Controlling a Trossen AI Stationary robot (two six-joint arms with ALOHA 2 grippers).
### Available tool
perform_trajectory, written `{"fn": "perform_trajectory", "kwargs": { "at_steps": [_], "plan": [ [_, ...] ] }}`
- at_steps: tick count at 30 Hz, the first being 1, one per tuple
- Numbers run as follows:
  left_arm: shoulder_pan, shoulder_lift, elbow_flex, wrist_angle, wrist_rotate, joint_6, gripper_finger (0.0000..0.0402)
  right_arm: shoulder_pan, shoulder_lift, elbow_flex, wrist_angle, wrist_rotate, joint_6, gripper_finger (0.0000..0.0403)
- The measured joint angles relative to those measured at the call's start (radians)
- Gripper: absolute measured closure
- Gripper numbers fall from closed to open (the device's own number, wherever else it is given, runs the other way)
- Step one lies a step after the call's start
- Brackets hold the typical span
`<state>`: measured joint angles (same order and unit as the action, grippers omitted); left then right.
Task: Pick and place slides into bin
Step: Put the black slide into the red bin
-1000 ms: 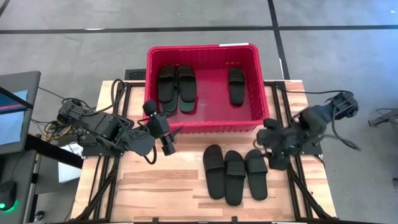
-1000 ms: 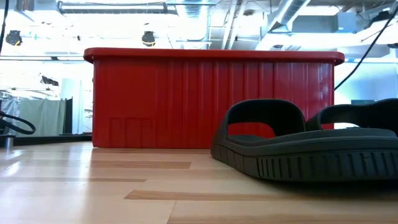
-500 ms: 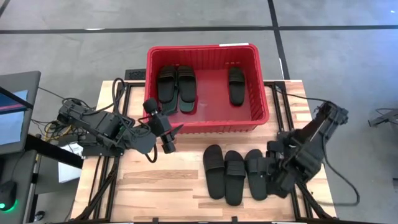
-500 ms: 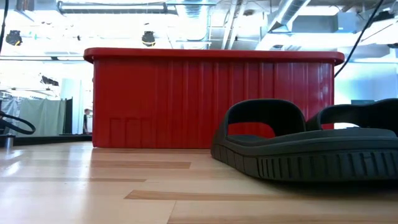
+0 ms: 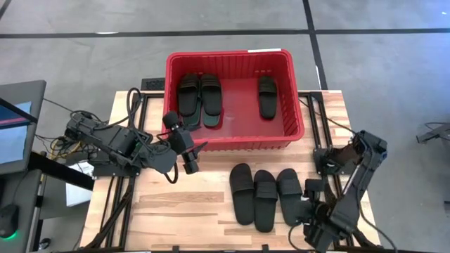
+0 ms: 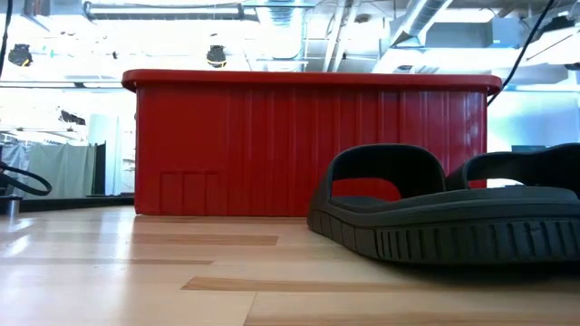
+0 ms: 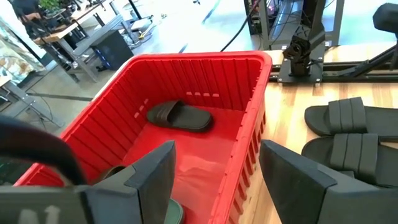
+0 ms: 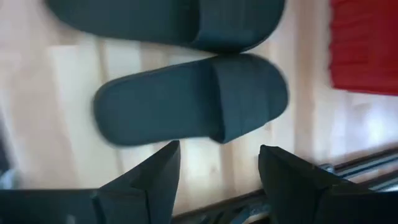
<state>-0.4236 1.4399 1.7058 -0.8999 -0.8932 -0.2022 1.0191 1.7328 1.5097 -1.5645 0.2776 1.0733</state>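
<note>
Three black slides [image 5: 266, 198] lie side by side, soles down, on the wooden table in front of the red bin [image 5: 295, 98]. The rightmost [image 5: 290, 195] fills the right wrist view [image 8: 186, 99]. Three more black slides [image 5: 200, 97] [image 5: 266, 96] lie in the bin. A bit of sage green [image 7: 171, 211] shows in the bin under my left gripper. My left gripper [image 5: 190, 160] [image 7: 217, 168] hangs open over the bin's near left wall. My right gripper [image 5: 309, 218] [image 8: 217, 168] is open above the table, just right of the rightmost slide, touching nothing.
The bin stands at the table's far edge, with bare floor in its middle [image 7: 205, 168]. The low view shows its near wall [image 6: 308, 145] and a slide close by [image 6: 453, 217]. Bare wood lies left of the slides [image 5: 183, 204]. Cables and frame rails run along both sides of the table.
My right gripper has swung from beside the bin's near right corner toward the table's near edge, passing along the right side of the three slides. The slides have stayed where they were.
</note>
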Motion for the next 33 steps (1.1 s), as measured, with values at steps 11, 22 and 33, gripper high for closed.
{"fn": "perform_trajectory", "kwargs": {
  "at_steps": [11, 22, 33],
  "plan": [
    [0.0, 0.0, 0.0, 0.026, 0.002, -0.011, 0.0182, 0.011, 0.179, 0.0, -0.007, 0.147, 0.036, 0.024],
    [0.0, 0.0, 0.0, 0.044, 0.027, 0.002, 0.0182, 0.001, 0.169, -0.1, 0.069, 0.142, 0.134, 0.0204],
    [0.0, 0.0, 0.0, 0.033, 0.025, 0.023, 0.0182, -0.049, 0.028, -0.269, 0.26, 0.093, -0.052, 0.017]
  ]
}}
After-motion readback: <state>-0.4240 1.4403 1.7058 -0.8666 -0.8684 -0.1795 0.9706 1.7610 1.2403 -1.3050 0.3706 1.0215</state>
